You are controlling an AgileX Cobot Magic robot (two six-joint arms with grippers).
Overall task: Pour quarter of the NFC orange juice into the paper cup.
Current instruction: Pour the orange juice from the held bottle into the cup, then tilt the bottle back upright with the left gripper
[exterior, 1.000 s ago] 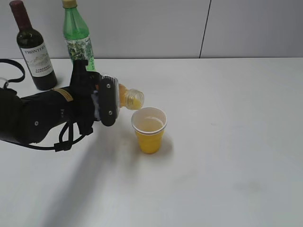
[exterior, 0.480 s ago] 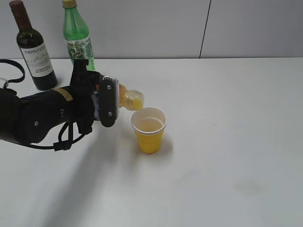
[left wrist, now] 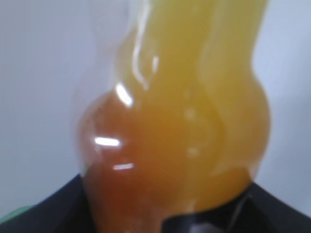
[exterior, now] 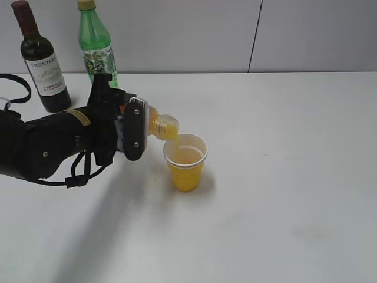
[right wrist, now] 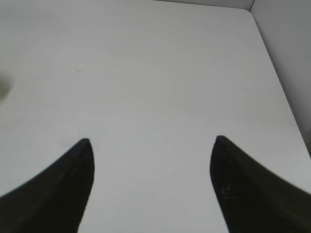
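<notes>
Tipped a notch further than half a second ago, the NFC orange juice (exterior: 160, 124) now points its open mouth down at the near rim of the paper cup (exterior: 186, 162), and a short orange stream appears to bridge neck and cup, where earlier the neck lay closer to level. The left hand (exterior: 131, 128), left of centre in the exterior view, is clamped around the bottle's body with the neck sticking out toward the right; the left wrist view is filled with blurred orange liquid sloshing toward the neck. Pale juice shows inside the cup, so pouring looks under way, and the judgement ahead is when a quarter has gone and the bottle should be righted. The cup stands just right of and below the bottle mouth, at the centre of the frame, free of the hand. Behind the arm, in the upper left, a green bottle (exterior: 96, 44) stands close to the wrist and a wine bottle (exterior: 40, 59) a little further left; swinging back that way risks a knock. The white surface (exterior: 283, 177) is open across the right and lower frame. The right hand (right wrist: 150, 184) hangs with its jaws spread over bare surface, holding nothing, out of the exterior view.
</notes>
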